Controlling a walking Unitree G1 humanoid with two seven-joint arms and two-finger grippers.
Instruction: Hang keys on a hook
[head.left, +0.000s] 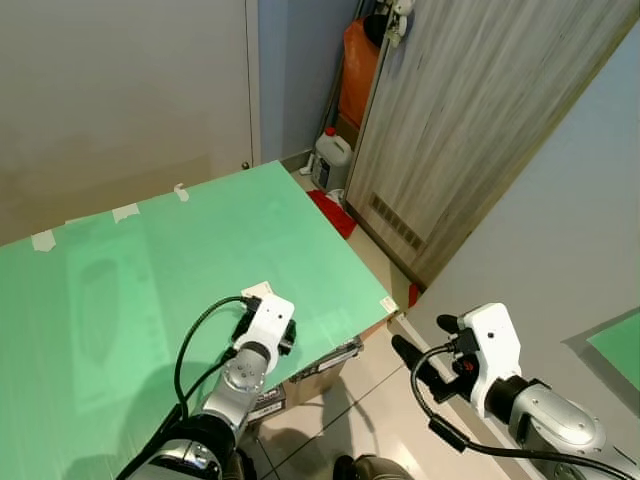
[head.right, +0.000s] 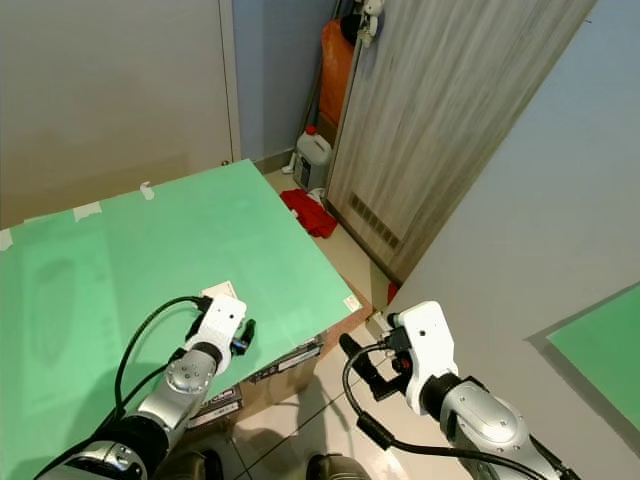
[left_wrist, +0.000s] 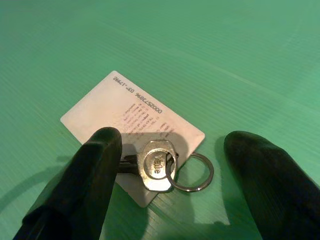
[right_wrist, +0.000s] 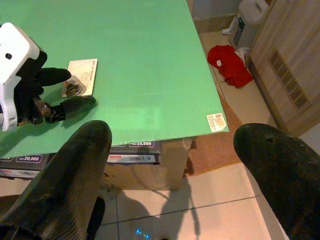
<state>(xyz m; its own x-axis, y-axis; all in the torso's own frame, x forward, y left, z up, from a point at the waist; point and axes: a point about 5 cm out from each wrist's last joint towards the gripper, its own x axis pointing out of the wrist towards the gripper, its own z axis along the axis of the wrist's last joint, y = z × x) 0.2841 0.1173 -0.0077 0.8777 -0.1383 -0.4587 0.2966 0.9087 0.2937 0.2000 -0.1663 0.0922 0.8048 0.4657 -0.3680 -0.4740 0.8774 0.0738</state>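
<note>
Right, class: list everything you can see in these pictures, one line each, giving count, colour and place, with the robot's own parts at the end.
Silver metal key on a ring: one, silver, lying partly on the card, between the left gripper's fingers.
White printed card: one, white, flat on the green board near its front edge.
Green corrugated boards: two, green, one taped down as a tabletop, one at the far right.
Cardboard boxes: brown, number unclear, under the board's front edge.
Red cloth: one, red, on the floor by the wooden door.
White plastic jug: one, white with red cap, in the corner.
Grey wooden door: one, right of the board.
Left gripper: open, around the key.
Right gripper: open, over the floor beyond the board's corner.
</note>
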